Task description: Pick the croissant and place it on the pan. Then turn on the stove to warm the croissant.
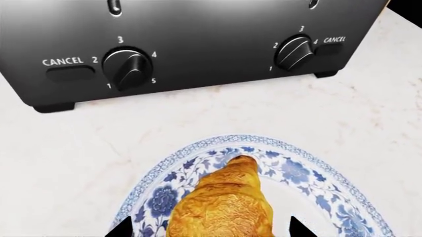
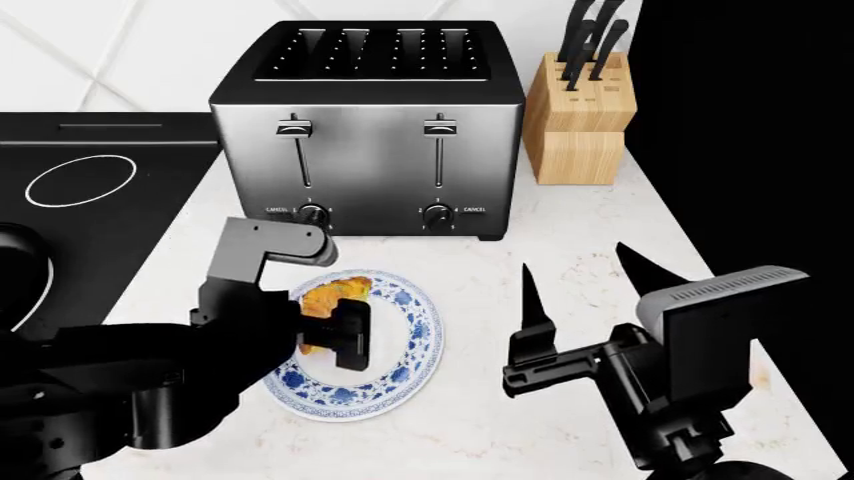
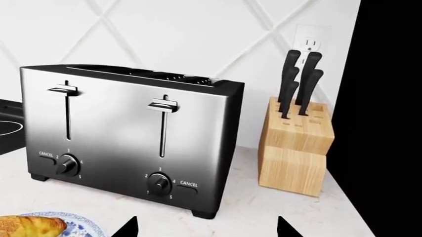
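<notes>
The golden-brown croissant (image 1: 224, 202) (image 2: 330, 298) (image 3: 29, 226) lies on a white plate with blue pattern (image 1: 300, 170) (image 2: 400, 355) in front of the toaster. My left gripper (image 1: 209, 229) (image 2: 320, 325) is open and down over the plate. Its fingertips (image 1: 122, 229) straddle the croissant, with a gap on each side. My right gripper (image 2: 587, 280) (image 3: 207, 228) hovers open over bare counter right of the plate, holding nothing. The stove (image 2: 94, 190) shows as black glass with a white ring at the far left. The pan is not clearly in view.
A steel four-slot toaster (image 2: 367, 130) (image 1: 197, 39) (image 3: 132, 133) stands just behind the plate. A wooden knife block (image 2: 581, 120) (image 3: 293, 153) stands to its right by the tiled wall. The marble counter (image 2: 561, 250) ends at a dark drop on the right.
</notes>
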Motion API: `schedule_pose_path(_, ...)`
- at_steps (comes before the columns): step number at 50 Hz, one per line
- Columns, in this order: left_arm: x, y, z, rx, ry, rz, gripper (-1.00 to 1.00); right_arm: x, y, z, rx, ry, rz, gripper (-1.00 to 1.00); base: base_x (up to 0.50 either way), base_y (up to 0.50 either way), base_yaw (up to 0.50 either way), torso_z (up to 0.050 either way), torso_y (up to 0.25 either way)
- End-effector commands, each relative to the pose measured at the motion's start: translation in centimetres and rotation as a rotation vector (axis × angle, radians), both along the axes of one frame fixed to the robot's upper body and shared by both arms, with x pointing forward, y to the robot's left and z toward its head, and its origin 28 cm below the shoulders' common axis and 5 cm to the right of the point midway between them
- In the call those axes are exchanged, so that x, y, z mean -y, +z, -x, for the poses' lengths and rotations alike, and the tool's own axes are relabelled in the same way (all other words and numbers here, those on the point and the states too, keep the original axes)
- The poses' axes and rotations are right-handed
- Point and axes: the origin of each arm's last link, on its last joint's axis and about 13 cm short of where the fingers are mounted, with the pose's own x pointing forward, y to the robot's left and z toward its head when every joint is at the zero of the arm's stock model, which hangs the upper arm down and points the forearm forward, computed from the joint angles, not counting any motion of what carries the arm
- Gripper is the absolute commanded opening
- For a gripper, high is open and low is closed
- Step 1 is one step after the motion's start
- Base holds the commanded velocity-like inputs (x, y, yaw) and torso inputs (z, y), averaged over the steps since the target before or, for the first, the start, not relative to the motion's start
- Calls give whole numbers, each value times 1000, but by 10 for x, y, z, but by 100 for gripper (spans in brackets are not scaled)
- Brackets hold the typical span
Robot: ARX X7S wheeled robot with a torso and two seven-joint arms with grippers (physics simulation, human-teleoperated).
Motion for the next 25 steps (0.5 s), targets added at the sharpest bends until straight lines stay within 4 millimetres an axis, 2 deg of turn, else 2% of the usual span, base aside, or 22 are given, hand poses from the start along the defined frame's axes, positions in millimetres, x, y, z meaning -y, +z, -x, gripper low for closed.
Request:
schedule_pose_path(1,0,-2,0,-7,-1,-1,100,0,1,0,2,0,-1,100,0,0,0,0,0)
schedule_pose_path(15,0,-1,-1,-4,-2,-4,100,0,1,1,5,2,-5,100,0,0,0,0,0)
schedule_pose_path(16,0,1,0,17,-3,-7,-100,0,1,2,5,2,-5,100,0,0,0,0,0)
schedule_pose_path(25,-1,10,1,81,26,-8,-100,0,2,4,9,5,-4,100,0,0,0,0,0)
